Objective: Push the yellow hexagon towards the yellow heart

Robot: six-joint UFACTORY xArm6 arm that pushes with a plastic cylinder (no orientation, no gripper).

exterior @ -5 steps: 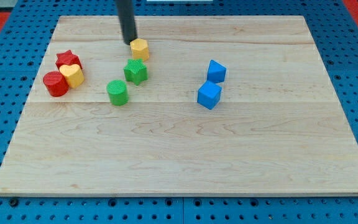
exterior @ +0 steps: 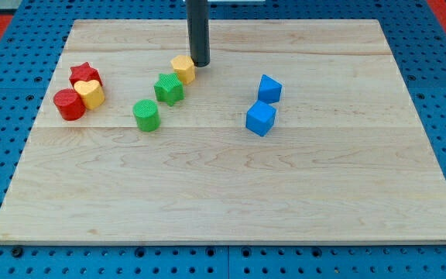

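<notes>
Upper centre of the frame: my tip (exterior: 199, 63) rests just right of the small yellow hexagon block (exterior: 183, 68); I have no gripper to spread. It looks light, rigid, easily slid across the wooden desk (exterior: 223, 186). A green star block (exterior: 169, 88) touches it, standing toward the yellow heart block (exterior: 91, 94) between red blocks.

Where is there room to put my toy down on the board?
The whole bottom half, below the green cylinder and the blue cubes, is bare. The right edge is bare too. The left is crowded around the yellow heart, and near my tip.
</notes>
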